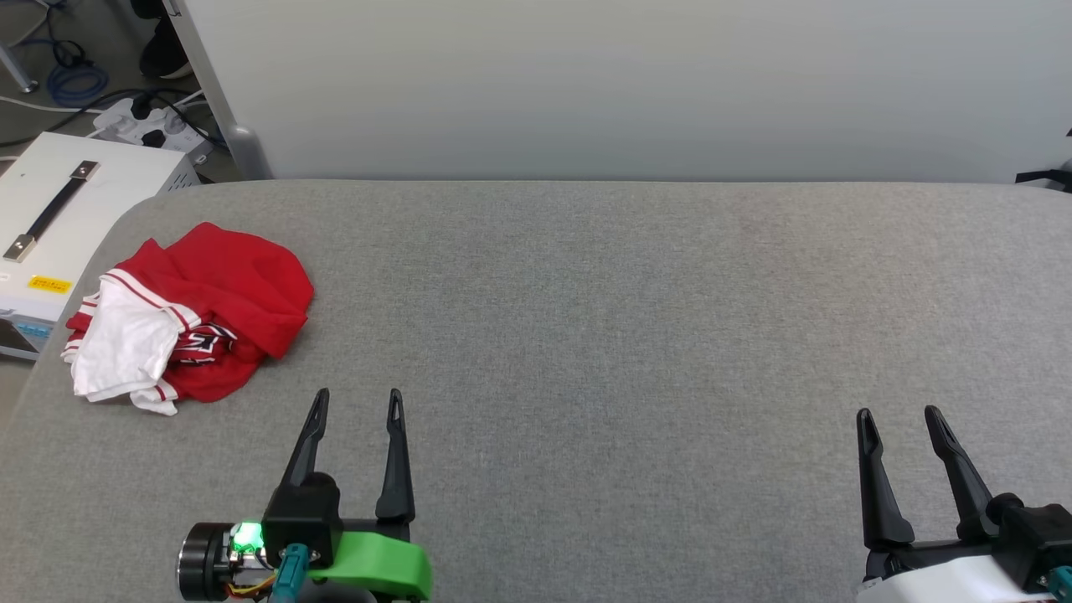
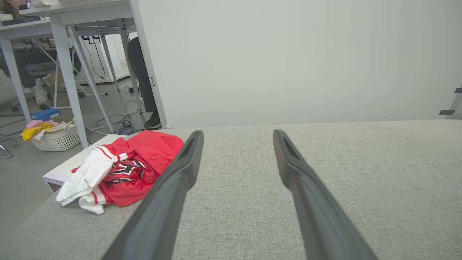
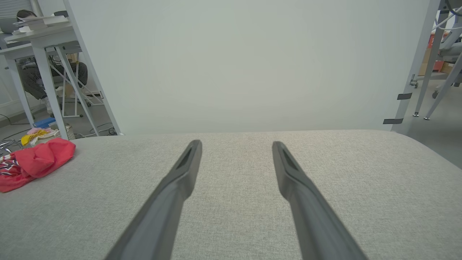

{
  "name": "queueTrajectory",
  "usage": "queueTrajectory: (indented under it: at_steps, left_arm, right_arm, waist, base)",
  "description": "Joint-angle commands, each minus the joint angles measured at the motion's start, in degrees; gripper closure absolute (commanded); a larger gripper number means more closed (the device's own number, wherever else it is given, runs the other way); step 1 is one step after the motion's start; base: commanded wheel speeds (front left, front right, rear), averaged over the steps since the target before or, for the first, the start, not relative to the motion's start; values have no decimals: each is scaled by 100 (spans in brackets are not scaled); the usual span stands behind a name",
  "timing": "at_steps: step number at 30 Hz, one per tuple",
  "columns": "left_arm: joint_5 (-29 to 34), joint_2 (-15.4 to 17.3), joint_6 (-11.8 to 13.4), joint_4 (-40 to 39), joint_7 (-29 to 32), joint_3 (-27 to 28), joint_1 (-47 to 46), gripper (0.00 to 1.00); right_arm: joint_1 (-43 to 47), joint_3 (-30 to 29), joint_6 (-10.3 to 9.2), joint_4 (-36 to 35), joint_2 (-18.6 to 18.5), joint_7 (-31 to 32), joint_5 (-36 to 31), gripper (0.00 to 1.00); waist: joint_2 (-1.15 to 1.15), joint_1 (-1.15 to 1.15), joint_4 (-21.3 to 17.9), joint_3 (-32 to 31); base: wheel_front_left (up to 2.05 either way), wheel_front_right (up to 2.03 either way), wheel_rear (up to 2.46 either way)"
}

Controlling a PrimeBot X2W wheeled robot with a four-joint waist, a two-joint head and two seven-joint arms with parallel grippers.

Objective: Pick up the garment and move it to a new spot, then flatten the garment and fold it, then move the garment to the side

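Note:
The garment (image 1: 197,314) lies crumpled near the left edge of the grey table (image 1: 628,335), red with a white sleeve and a bit of black lettering showing. It also appears as a bunched heap in the left wrist view, garment (image 2: 122,169), and at the far left of the right wrist view, garment (image 3: 34,162). My left gripper (image 1: 356,402) hovers open just right of and nearer than the heap, not touching it. My right gripper (image 1: 900,419) stands open at the lower right with nothing between its fingers.
A white box with a black handle (image 1: 59,218) stands off the table's left edge, with a power strip and cables (image 1: 151,126) behind it. A pale partition (image 1: 628,84) rises behind the table. A laundry basket (image 2: 57,137) sits on the floor beyond.

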Motion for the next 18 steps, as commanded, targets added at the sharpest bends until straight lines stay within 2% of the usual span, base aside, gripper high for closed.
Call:
queueTrajectory:
  at_steps: [1,18]
  left_arm:
    - [31,-14,40,10,-73,-25,90,0]
    - [37,-14,39,39,-83,-43,53,0]
  right_arm:
    - [85,11,-4,-58,7,-73,59,0]
    - [83,14,-4,-76,7,-83,28,0]
  waist:
    - [0,0,5,-3]
    - [0,0,144,39]
  base:
    - [0,0,0]
    - [0,0,0]
